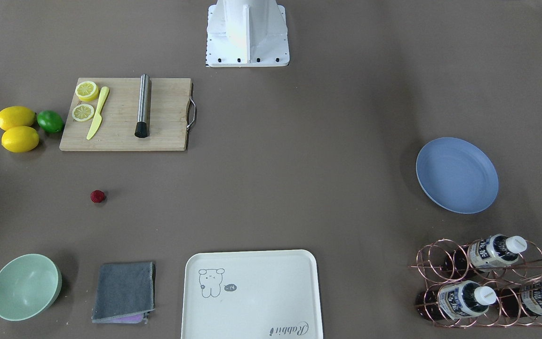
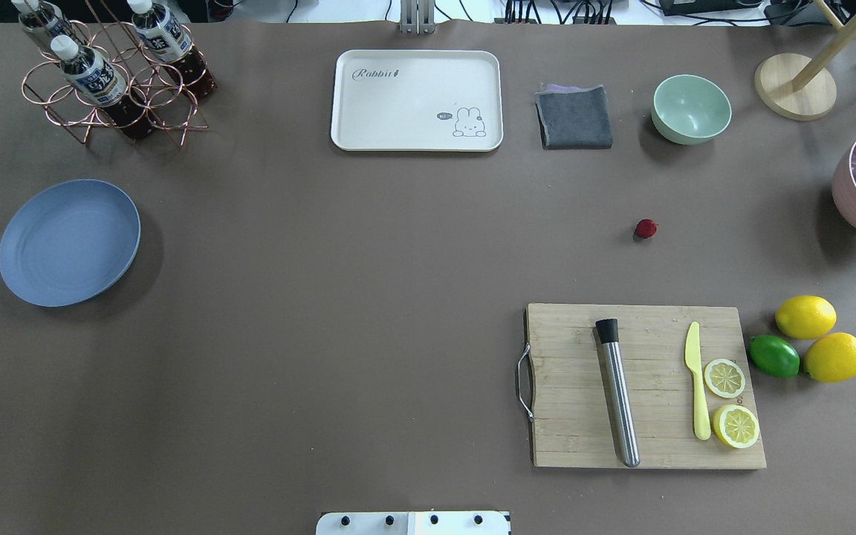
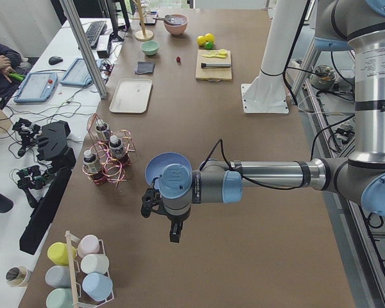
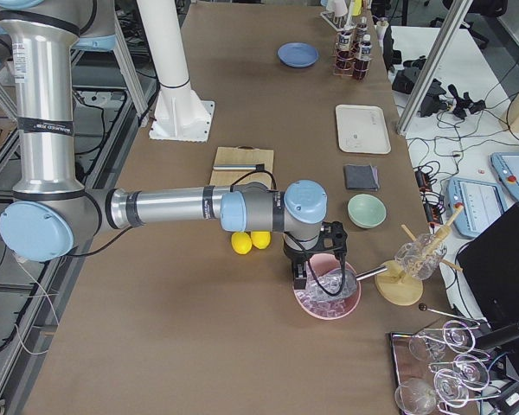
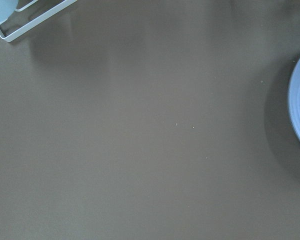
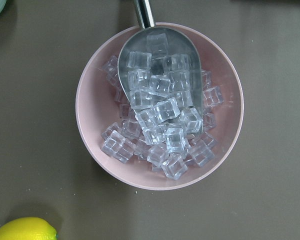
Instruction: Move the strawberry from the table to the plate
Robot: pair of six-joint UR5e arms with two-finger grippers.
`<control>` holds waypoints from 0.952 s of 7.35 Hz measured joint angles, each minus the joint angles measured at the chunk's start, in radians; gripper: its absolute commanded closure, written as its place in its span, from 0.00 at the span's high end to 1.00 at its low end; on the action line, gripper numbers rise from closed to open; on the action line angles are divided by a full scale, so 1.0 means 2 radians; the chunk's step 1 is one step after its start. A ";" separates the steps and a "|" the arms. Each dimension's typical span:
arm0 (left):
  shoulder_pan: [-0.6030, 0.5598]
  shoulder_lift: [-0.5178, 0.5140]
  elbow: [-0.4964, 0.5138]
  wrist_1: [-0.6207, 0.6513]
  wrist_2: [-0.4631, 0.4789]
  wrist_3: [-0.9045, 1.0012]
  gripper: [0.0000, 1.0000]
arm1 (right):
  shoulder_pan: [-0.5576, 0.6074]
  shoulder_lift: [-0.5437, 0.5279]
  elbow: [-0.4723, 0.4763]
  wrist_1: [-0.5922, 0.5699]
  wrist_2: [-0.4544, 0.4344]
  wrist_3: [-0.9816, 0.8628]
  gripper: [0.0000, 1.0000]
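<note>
The matte brown-grey counter [image 2: 339,297] carries the robot's white base [image 2: 413,522] at its near edge. On the robot's left sit a blue plate [image 2: 69,242] and, beyond it, a copper wire rack [image 2: 147,111]. Along the far edge lie a cream tray [image 2: 416,100], a folded grey cloth [image 2: 574,117], a green bowl [image 2: 691,108] and a round wooden stand [image 2: 794,85]. On the right are a pink bowl [image 2: 855,186], a wooden board [image 2: 569,386], and beside the board two lemons [image 2: 805,316] with a lime [image 2: 773,355]. A strawberry [image 2: 646,228] lies alone between the green bowl and the board.
</note>
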 measured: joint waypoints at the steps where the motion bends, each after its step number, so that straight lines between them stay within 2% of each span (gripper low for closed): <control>1: 0.000 0.005 -0.004 0.000 0.000 0.000 0.98 | 0.000 0.000 0.000 0.000 0.000 0.000 1.00; 7: 0.000 0.014 -0.014 -0.001 0.002 -0.002 0.98 | 0.000 0.000 0.000 0.000 0.000 0.000 1.00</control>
